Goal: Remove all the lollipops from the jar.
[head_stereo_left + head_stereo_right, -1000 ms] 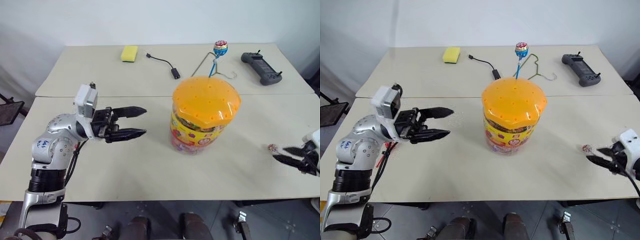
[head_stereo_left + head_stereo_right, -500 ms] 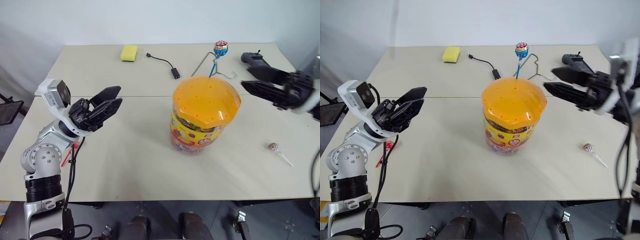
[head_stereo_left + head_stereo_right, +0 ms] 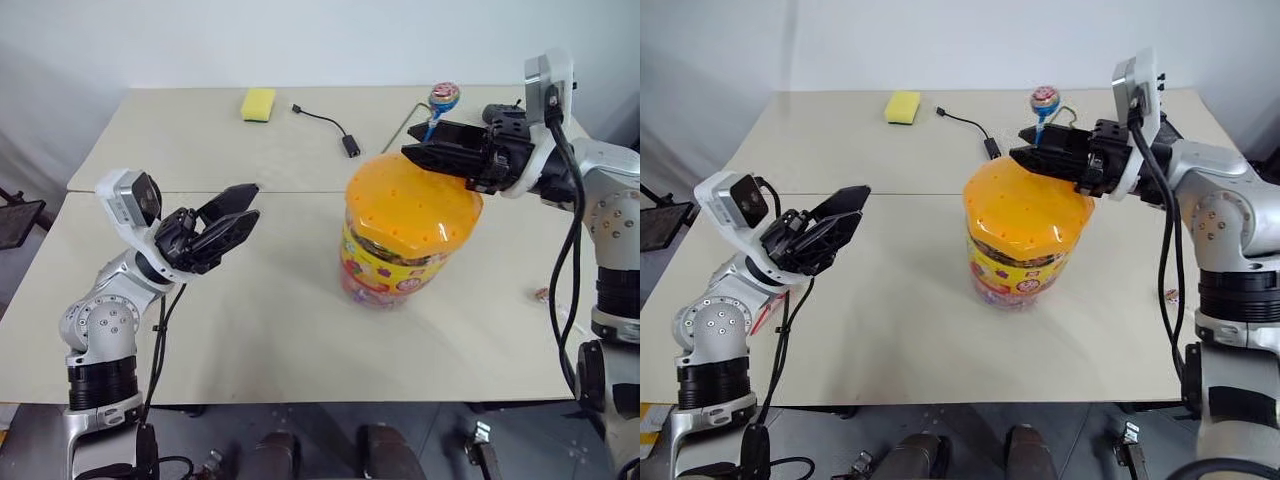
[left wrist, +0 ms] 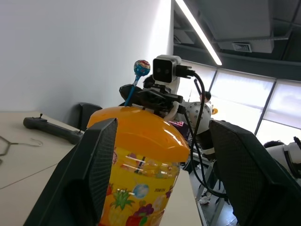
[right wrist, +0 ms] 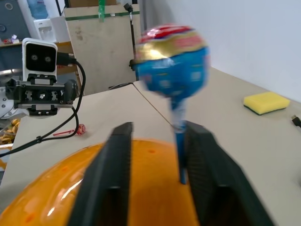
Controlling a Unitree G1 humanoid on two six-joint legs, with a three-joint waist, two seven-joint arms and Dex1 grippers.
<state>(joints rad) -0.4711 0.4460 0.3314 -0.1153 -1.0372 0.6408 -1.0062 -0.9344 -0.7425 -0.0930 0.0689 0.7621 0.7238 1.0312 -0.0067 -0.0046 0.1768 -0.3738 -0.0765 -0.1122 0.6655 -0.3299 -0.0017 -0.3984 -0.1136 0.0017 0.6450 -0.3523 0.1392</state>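
Orange-lidded jar (image 3: 410,235) stands mid-table. One blue-stick lollipop (image 3: 442,97) rises from the lid at 1 o'clock, between the right gripper (image 5: 155,188)'s parted fingers, not clamped. Left gripper (image 3: 232,212) gapes at 9 o'clock, empty.

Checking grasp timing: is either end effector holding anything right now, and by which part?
Nothing is clearly held. The right end effector has its fingers either side of the lollipop's blue stick, a gap showing. The left end effector is open, empty.

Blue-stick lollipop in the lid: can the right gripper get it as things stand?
Probably yes. The right gripper already straddles the lollipop stick above the jar lid, fingers not yet closed; nothing blocks it.
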